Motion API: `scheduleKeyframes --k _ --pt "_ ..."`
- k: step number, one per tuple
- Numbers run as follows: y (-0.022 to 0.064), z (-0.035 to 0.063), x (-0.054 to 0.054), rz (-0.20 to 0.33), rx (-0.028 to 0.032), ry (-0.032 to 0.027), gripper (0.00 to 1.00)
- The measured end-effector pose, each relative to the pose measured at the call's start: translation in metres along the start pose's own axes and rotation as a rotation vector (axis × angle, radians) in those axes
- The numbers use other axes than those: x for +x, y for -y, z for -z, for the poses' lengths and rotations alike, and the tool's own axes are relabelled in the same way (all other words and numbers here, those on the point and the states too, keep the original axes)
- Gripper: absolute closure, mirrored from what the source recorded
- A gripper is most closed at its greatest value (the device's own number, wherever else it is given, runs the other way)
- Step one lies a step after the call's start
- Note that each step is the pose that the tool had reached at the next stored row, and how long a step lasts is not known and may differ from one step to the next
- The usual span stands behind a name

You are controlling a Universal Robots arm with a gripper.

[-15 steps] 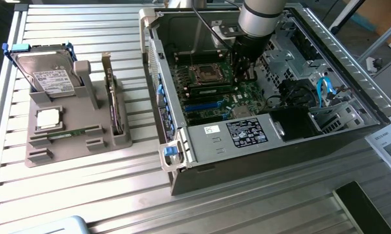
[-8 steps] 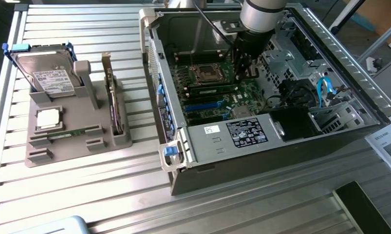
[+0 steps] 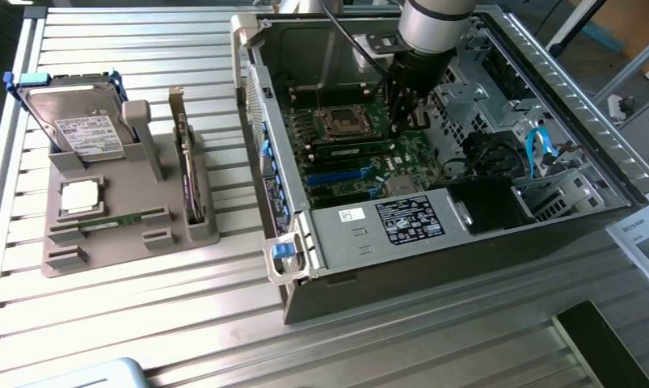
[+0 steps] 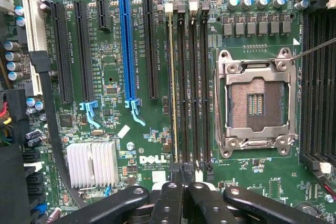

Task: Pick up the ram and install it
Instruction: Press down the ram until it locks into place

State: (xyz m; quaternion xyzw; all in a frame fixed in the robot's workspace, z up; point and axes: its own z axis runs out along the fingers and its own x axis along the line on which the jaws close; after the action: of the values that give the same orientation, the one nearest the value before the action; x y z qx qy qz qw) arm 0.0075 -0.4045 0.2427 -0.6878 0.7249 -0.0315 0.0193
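The ram (image 4: 174,87) stands edge-on in one of the long black memory slots beside the CPU socket (image 4: 255,103). It shows as a thin green-yellow strip. In the exterior view the ram (image 3: 346,150) lies along the slots inside the open computer case (image 3: 583,105). My gripper (image 4: 182,174) is shut, its black fingers (image 4: 168,198) pressed together right at one end of the stick. Whether the tips touch the stick I cannot tell. From outside, my gripper (image 3: 402,125) reaches straight down into the case over the motherboard.
A grey holder (image 3: 120,242) on the slatted table at the exterior view's left carries a hard drive (image 3: 82,121), a tall card with a bracket (image 3: 184,153) and a second green stick (image 3: 124,220). A blue slot (image 4: 126,51) and the CPU socket flank the memory slots.
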Motion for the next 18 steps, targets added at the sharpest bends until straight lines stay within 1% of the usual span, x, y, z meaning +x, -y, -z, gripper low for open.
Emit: scheduleKeyframes --k 2,3,5,6,7,13,14,16,18 --pt "-0.0023 0.0001 0.000 0.000 0.0000 0.0001 0.89" --pt "-0.0064 0.0004 0.000 0.000 0.0009 0.0001 0.89" --pt "-0.0136 0.0010 0.001 0.000 0.0048 0.0002 0.89" --pt "-0.0160 0.0012 0.001 0.000 0.0063 0.0002 0.89" --pt "-0.0199 0.0015 0.001 0.000 0.0090 0.0003 0.89" --pt "-0.0297 0.0021 0.002 0.000 0.0160 0.0009 0.89" --pt "-0.0318 0.0023 0.002 0.000 0.0177 0.0009 0.89" --pt "-0.0383 0.0027 0.002 0.000 0.0235 0.0012 0.89" --pt "-0.0418 0.0030 0.002 0.000 0.0265 0.0014 0.89"
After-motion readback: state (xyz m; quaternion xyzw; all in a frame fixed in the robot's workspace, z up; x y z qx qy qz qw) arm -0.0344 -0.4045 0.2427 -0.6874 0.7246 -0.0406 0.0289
